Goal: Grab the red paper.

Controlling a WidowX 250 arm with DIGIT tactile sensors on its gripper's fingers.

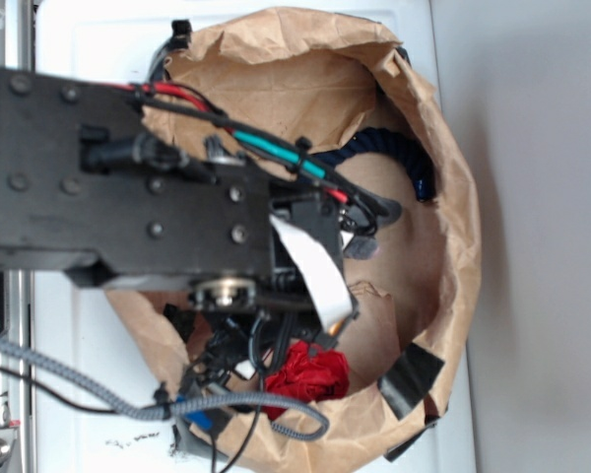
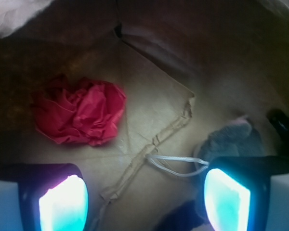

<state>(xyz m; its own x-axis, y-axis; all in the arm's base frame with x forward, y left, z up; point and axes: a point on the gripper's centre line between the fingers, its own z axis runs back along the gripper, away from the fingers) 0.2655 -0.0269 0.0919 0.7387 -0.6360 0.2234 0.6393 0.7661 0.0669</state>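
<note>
A: Where's the red paper (image 2: 79,113) sitting?

B: On the floor of the brown paper bag (image 1: 453,207), a crumpled roundish wad lying free, nothing touching it. In the wrist view it is up and to the left, ahead of the left pad. From outside you see it low in the bag, just past the arm's cabling.

A: And the jaws?

B: Spread wide and empty. The gripper (image 2: 144,197) hangs above the bag floor with its two lit fingertips (image 2: 63,204) at the bottom corners of the wrist picture. The wad is not between them; it lies off toward the left one.

A: What else is down there?

B: A grey plush toy (image 2: 231,142) beside the right pad, a thin white loop of string (image 2: 176,166) just left of it, and a torn flap of bag paper (image 2: 154,142) running diagonally between toy and wad. A dark blue rope (image 1: 409,158) lies along the bag's far wall in the exterior view.

A: So what could spoil the grab?

B: I'd judge the offset is the main risk. Dropping straight down would close on bare bag floor, or catch the flap or string. The right pad is close to the toy, so that could get pinched instead. The wad is also light, and a finger landing on its edge might nudge it away.
</note>
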